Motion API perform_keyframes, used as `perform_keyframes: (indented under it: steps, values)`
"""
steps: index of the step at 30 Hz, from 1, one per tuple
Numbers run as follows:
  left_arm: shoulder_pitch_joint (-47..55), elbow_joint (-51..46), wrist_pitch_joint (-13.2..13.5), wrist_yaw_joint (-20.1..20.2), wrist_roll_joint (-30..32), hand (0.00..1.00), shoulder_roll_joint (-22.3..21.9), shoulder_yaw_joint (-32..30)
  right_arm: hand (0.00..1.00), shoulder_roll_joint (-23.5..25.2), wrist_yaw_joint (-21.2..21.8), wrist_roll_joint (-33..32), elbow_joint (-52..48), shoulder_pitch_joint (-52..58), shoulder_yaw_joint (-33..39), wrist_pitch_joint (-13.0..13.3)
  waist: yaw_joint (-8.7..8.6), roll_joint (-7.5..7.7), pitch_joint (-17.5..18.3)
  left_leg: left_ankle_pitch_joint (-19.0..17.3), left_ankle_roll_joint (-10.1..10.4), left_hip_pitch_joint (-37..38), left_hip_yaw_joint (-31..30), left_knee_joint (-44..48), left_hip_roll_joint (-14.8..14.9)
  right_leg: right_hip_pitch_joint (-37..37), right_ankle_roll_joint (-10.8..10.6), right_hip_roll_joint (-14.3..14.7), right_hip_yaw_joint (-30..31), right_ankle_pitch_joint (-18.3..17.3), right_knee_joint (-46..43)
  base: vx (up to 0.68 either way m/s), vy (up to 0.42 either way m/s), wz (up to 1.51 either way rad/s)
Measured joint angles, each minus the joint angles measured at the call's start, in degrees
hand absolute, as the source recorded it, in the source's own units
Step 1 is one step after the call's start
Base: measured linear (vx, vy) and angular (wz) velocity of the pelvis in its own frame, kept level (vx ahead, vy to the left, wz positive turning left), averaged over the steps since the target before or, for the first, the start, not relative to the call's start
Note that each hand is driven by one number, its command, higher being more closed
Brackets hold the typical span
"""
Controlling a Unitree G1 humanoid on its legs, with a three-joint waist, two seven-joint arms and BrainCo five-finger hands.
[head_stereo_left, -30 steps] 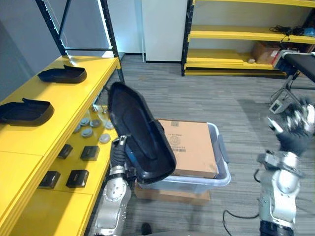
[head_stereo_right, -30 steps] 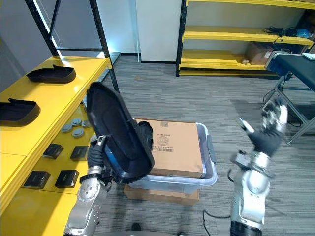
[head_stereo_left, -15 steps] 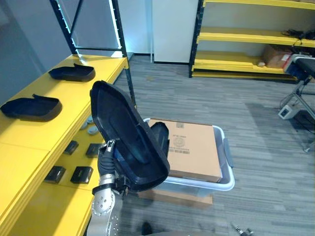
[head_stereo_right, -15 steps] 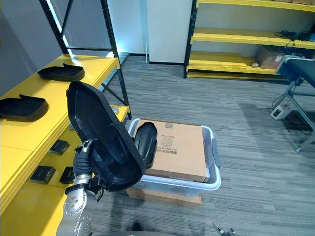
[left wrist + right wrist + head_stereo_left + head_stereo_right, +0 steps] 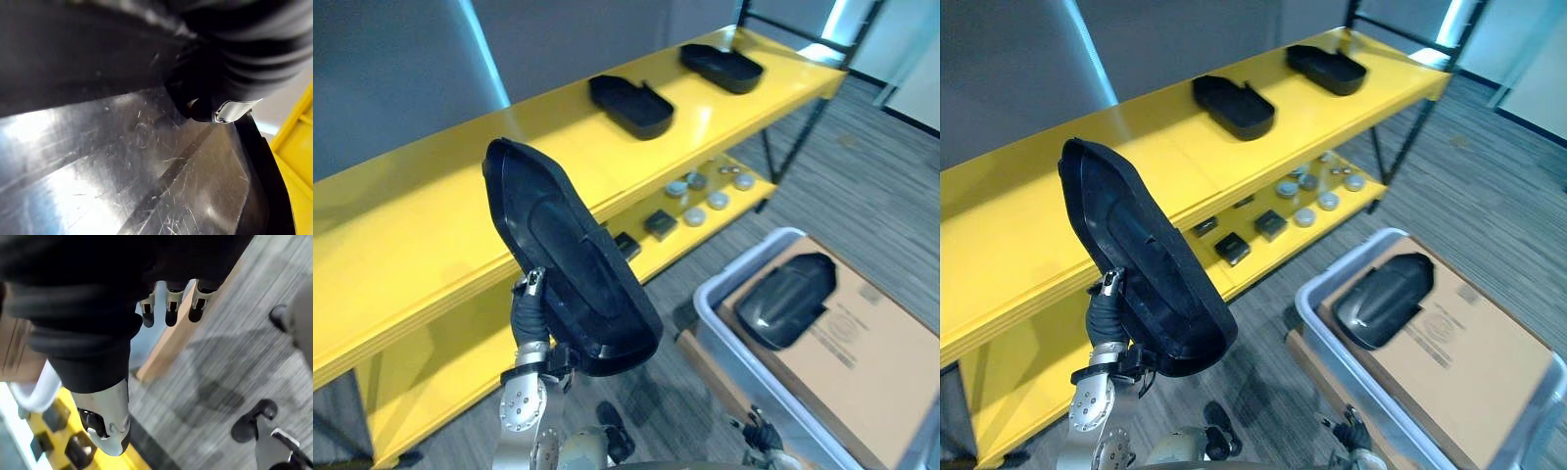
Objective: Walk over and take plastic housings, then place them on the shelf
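My left hand [image 5: 530, 311] is shut on a large black plastic housing [image 5: 573, 264], held upright in front of the yellow shelf [image 5: 460, 196]. Its glossy inner face [image 5: 146, 171] sits right against that hand in the left wrist view. Two more black housings [image 5: 628, 105] [image 5: 722, 68] lie on the shelf top, further along. Another housing [image 5: 788, 299] rests on a cardboard box [image 5: 871, 352]. My right hand [image 5: 168, 308] hangs low over the carpet, its fingers relaxed and holding nothing.
The cardboard box sits in a pale plastic bin [image 5: 715, 294] on the floor at the right. The shelf's lower level carries small black blocks [image 5: 659, 223] and grey round discs [image 5: 705, 201]. Grey carpet lies between the bin and the shelf.
The camera has swung left to face the yellow shelf. The housing stays in my left hand. My right hand, raised a second ago, has dropped low.
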State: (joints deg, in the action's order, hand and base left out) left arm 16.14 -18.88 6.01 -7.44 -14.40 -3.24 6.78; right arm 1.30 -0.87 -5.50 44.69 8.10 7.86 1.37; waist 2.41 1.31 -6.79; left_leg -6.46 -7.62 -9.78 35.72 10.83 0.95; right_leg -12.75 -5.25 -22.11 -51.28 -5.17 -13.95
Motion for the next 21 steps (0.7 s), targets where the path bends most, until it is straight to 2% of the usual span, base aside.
perform_keyframes:
  steps: [1, 2, 3, 4, 5, 6, 7, 8, 9, 11, 12, 13, 14, 16, 17, 18, 19, 21]
  values:
    - [-0.4, 0.6, 0.0, 0.1, -0.1, 1.00, 0.2, 0.4, 0.00, 0.0, -0.1, 0.5, -0.4, 0.0, 0.0, -0.4, -0.10, -0.18, -0.1, -0.3, -0.3, 0.3, -0.7, 0.0, -0.2, 0.9, 2.2, -1.1, 1.3, 0.1, -3.7, 0.17, 0.209, 0.53]
    - [-0.8, 1.7, -0.1, 0.1, -0.1, 1.00, 0.2, 0.9, 0.00, -0.1, -0.1, 1.1, -0.7, 0.0, 0.0, -0.5, -1.12, -0.53, -0.3, -0.8, -0.3, 1.0, -2.8, -0.1, -0.3, 4.4, 5.8, -2.9, 7.7, 0.2, -12.3, 0.18, 0.187, 0.63]
    - [-1.7, 3.5, -0.1, -0.1, -0.2, 1.00, 1.1, 1.5, 0.00, -0.1, -0.1, 1.2, -0.7, -0.1, -0.3, -0.5, -1.83, -1.31, -0.7, -0.3, 0.5, 2.4, -4.9, -1.9, -0.4, 8.7, 4.3, -0.7, 17.6, -2.3, -18.3, 0.15, 0.153, 0.64]
    - [-2.2, 4.4, -0.1, -0.1, -0.1, 1.00, 1.9, 1.8, 0.00, -0.3, -0.1, 1.5, -0.6, -0.5, -0.8, -0.5, -1.96, -1.41, -0.7, 0.1, 1.1, 3.5, -5.8, -4.0, -0.8, 10.8, 3.4, 0.8, 21.2, -3.6, -20.1, 0.13, 0.104, 0.57]
    - [-2.4, 5.6, -0.1, -0.1, -0.1, 1.00, 3.1, 2.1, 0.00, -0.6, -0.1, 1.7, -0.6, -0.8, -1.8, -0.5, -2.70, -1.31, -0.7, 0.2, 2.0, 6.1, -6.4, -8.3, -1.3, 14.4, 2.8, 4.0, 25.4, -5.8, -21.2, 0.14, 0.086, 0.45]
    - [-2.6, 6.4, -0.1, -0.1, -0.1, 1.00, 4.0, 2.0, 0.00, -0.4, -0.1, 1.8, -0.7, -0.7, -2.1, -0.4, -3.55, -1.29, -0.7, -2.1, 5.2, 7.3, -6.0, -9.8, -1.3, 17.5, 2.6, 6.4, 27.6, -7.3, -19.2, 0.21, 0.083, 0.41]
    - [-2.9, 6.7, -0.1, -0.1, -0.1, 1.00, 4.4, 1.9, 0.00, 0.4, -0.1, 1.8, -1.0, -0.8, -2.3, -0.4, -3.98, 0.34, -0.6, -1.5, 2.4, 7.1, -6.1, -7.2, -1.2, 19.1, 2.3, 6.4, 28.6, -7.8, -17.9, 0.23, -0.034, 0.51]
    - [-4.0, 7.8, 0.0, -0.1, -0.1, 1.00, 4.7, 2.0, 0.00, -0.3, -0.1, 1.9, -1.6, -0.8, -2.4, -0.2, -4.24, -0.27, -1.7, 0.6, 0.1, 7.6, -7.9, -5.0, -1.5, 20.3, 1.3, 7.3, 31.0, -8.3, -15.1, 0.27, -0.067, 0.73]
    - [-5.1, 9.6, -0.6, -0.3, 0.1, 1.00, 4.5, 2.1, 0.00, -0.6, -0.1, 2.2, -1.8, -0.8, -2.4, -0.2, -5.27, 0.23, -1.4, 0.1, 0.8, 8.6, -9.0, -4.4, -2.4, 21.5, 1.1, 8.1, 35.7, -8.3, -11.3, 0.25, -0.064, 0.77]
    - [-5.3, 9.9, -0.6, -0.3, 0.6, 1.00, 4.5, 2.6, 0.00, -1.0, 0.0, 2.6, -2.8, -0.8, -2.5, -0.1, -5.20, -0.52, -1.7, -0.2, 1.2, 9.7, -11.0, -3.9, -2.7, 23.4, 0.4, 11.1, 42.2, -7.7, -8.3, 0.18, -0.001, 0.68]
    - [-5.5, 9.9, -0.6, -0.3, 0.7, 1.00, 4.5, 2.8, 0.00, -1.1, 0.0, 2.9, -3.1, -0.6, -2.7, 0.0, -5.22, -0.64, -1.6, -0.3, 1.2, 10.0, -12.0, -4.0, -2.9, 23.8, 0.1, 11.8, 43.9, -7.2, -7.6, 0.20, -0.037, 0.98]
    - [-5.7, 9.9, -0.5, -0.3, 1.2, 1.00, 4.5, 3.2, 0.00, -1.1, 0.1, 2.9, -3.5, 0.1, -3.5, 0.0, -5.11, 0.10, -1.4, -0.5, 1.5, 11.1, -14.2, -4.4, -3.7, 24.2, -0.1, 12.2, 45.9, -4.8, -6.6, 0.18, -0.096, 0.95]
    - [-5.5, 9.9, -0.5, -0.4, 1.4, 1.00, 4.4, 3.5, 0.00, -1.0, 0.1, 2.9, -3.5, 0.8, -3.5, 0.0, -4.47, 0.77, -1.1, -0.8, 1.7, 11.8, -15.1, -4.8, -4.2, 24.1, 0.0, 11.9, 45.7, -3.5, -6.6, 0.15, -0.093, 0.84]
    - [-4.3, 9.7, -0.2, -0.4, 1.5, 1.00, 4.4, 3.5, 0.00, -0.6, 0.9, 3.1, -4.1, 1.5, -4.1, -0.1, -3.22, 0.99, -0.7, -1.9, 3.3, 12.6, -15.8, -4.5, -4.0, 23.4, 1.3, 12.1, 44.2, -2.1, -6.2, 0.08, -0.141, 0.28]
    - [-3.9, 9.7, -0.2, -0.4, 1.5, 1.00, 4.3, 3.7, 0.00, -0.1, 1.2, 3.4, -5.4, 2.5, -4.7, -0.1, -3.12, 1.54, -0.1, -2.7, 4.4, 12.7, -16.3, -4.2, -3.9, 22.7, 2.1, 12.1, 43.5, -1.3, -4.5, 0.07, -0.170, 0.12]
    - [-3.8, 9.8, -0.2, -0.4, 1.5, 1.00, 4.1, 3.9, 0.00, -0.1, 1.3, 3.4, -5.7, 2.7, -5.0, -0.1, -3.18, 1.64, 0.0, -2.9, 4.7, 12.6, -16.5, -4.0, -3.7, 22.3, 1.7, 12.3, 43.4, 0.2, -3.6, 0.09, -0.196, 0.06]
    - [-3.7, 9.8, -0.2, -0.4, 1.5, 1.00, 3.4, 4.4, 0.00, -0.4, 1.3, 3.5, -5.8, 2.7, -4.9, -0.1, -3.24, 0.60, 0.1, -3.4, 5.6, 12.4, -16.7, -3.8, -2.2, 21.4, 2.0, 13.9, 42.6, 1.4, -1.4, 0.12, -0.194, -0.03]
    - [-3.7, 9.8, -0.2, -0.2, 1.6, 1.00, 2.7, 5.1, 0.00, -0.7, 1.3, 3.9, -5.7, 2.8, -4.5, -0.1, -3.38, -0.49, 0.7, -2.9, 7.0, 12.6, -16.7, -3.7, 0.2, 19.5, 3.4, 16.7, 41.8, 3.3, 3.2, 0.19, -0.192, -0.11]
